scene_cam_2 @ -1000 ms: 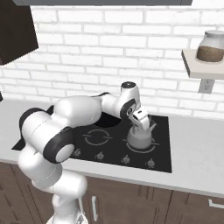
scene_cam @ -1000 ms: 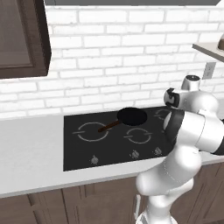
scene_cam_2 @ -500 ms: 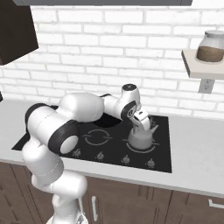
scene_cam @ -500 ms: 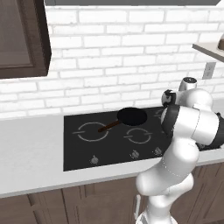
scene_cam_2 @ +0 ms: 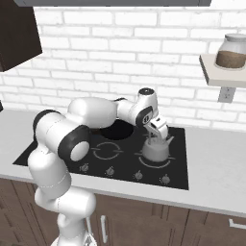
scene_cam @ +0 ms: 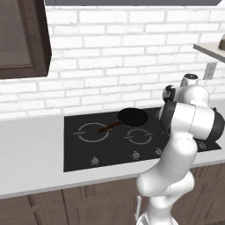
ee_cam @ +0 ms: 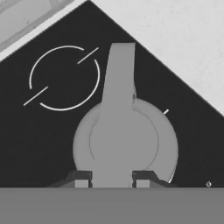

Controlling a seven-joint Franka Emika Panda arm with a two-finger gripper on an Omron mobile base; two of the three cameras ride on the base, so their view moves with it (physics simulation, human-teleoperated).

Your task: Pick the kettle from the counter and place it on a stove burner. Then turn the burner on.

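The kettle [scene_cam_2: 156,150] is held upright just above the front right burner ring of the stove [scene_cam_2: 178,168], so the placing step looks all but done. The gripper [scene_cam_2: 157,136] hangs just over it; in the hand view the finger tips [ee_cam: 81,180] flank the kettle's handle with no gap either side, so the jaws look closed on it, clamped rather than letting go. A dark pan [scene_cam: 132,117] sits on a back burner. Next, by my reading: lower the kettle onto the ring and let go of the handle, then reach the knob [scene_cam_2: 166,178] in front of this ring and turn it, taking care to pick the right one in the row.
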